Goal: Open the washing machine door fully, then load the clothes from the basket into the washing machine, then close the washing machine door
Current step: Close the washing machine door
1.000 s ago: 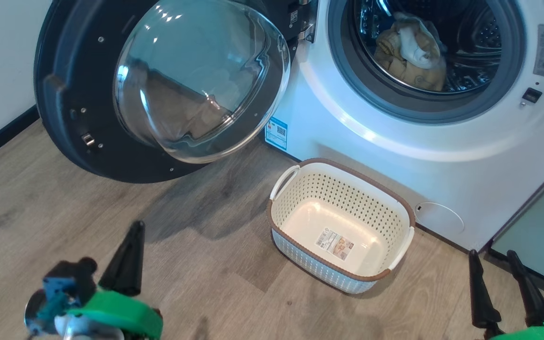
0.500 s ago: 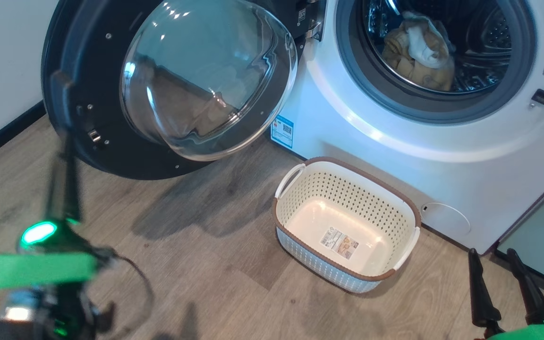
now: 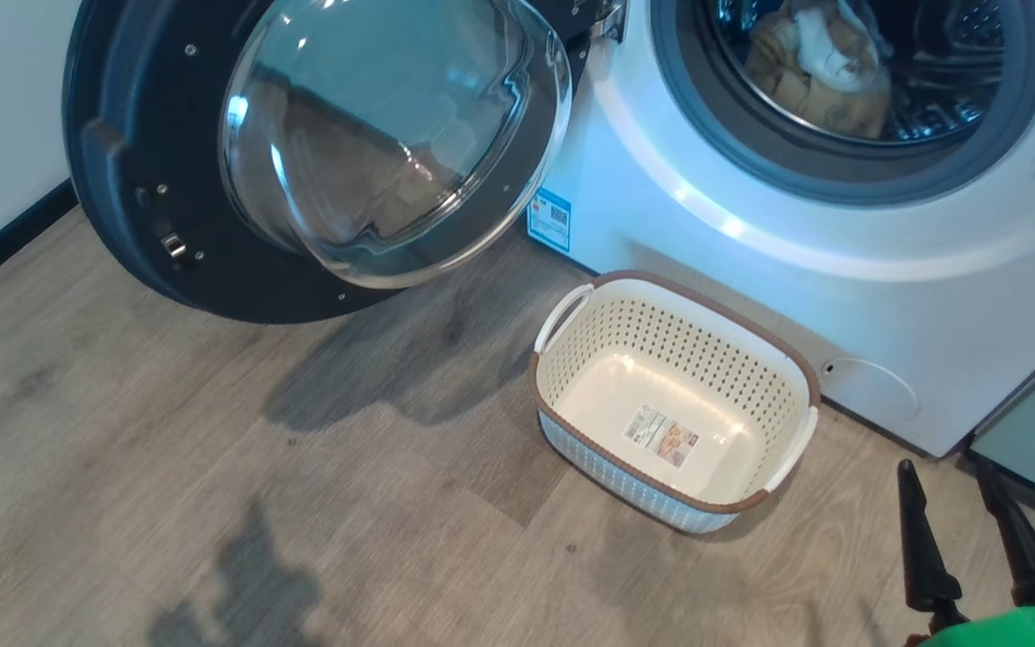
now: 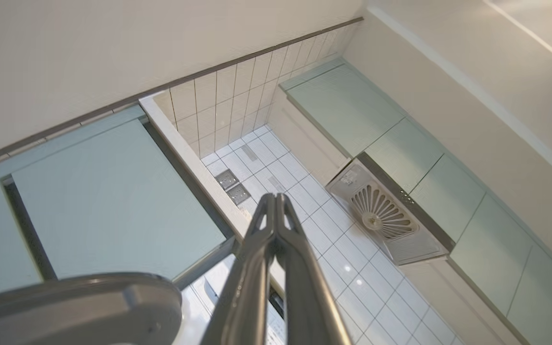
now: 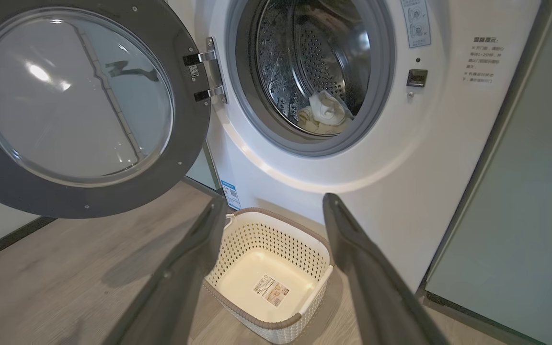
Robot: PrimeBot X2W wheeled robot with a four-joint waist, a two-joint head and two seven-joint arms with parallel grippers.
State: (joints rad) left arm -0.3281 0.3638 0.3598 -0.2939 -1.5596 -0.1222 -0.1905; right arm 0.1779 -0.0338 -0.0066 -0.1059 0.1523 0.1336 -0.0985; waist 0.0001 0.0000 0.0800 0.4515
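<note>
Right tool (image 3: 944,465): nearest item, low at the right of the head view above the wooden floor (image 3: 212,503). We note its two dark fingers spread wide with nothing between them.

Left tool (image 4: 274,201): we note its fingers pressed together and empty. They point at pale green cabinets (image 4: 113,191) and a tiled wall (image 4: 300,182).

Basket (image 3: 661,341): on the floor beyond the right tool, just in front of the washing machine (image 3: 751,270). We find it empty apart from the label on its bottom.

Washing machine door (image 3: 122,225): swung wide to the left, glass bowl facing us, apart from the basket.

Clothes (image 3: 827,72): farthest back, a pale yellow and white heap lying low in the steel drum (image 3: 949,108).

Status, in our judgement: opening is done. Loading is done as far as we can see, since nothing lies in the basket. Closing the door is what is left.

Contact: neither tool touches the door, basket or clothes. Whichever arm takes the door has a reach to make first.
</note>
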